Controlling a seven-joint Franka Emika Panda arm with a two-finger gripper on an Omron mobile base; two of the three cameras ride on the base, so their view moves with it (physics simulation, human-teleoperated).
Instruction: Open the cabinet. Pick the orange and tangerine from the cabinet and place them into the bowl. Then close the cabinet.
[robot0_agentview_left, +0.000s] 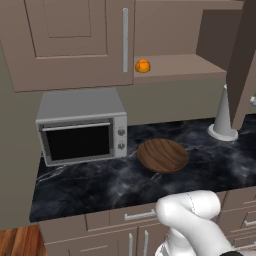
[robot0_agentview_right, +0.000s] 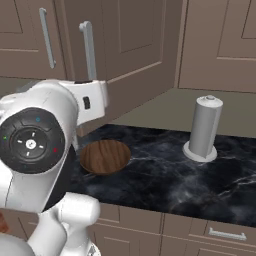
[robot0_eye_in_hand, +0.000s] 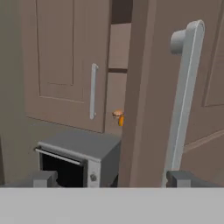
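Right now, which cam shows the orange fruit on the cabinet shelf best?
Left base view: the orange fruit sits unobstructed on the open cabinet shelf. In the hand view it is a sliver past the door edge.

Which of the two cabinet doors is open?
The right door, swung out toward the camera, exposing the shelf with an orange fruit. The left door sits shut above the microwave.

White arm rising from the base, elbow bent, dark round joint at 9 o'clock in the right base view, hand raised level, pincer (robot0_eye_in_hand: 113, 178) spread wide, fingertips (robot0_eye_in_hand: 43, 178) apart, gripping nothing
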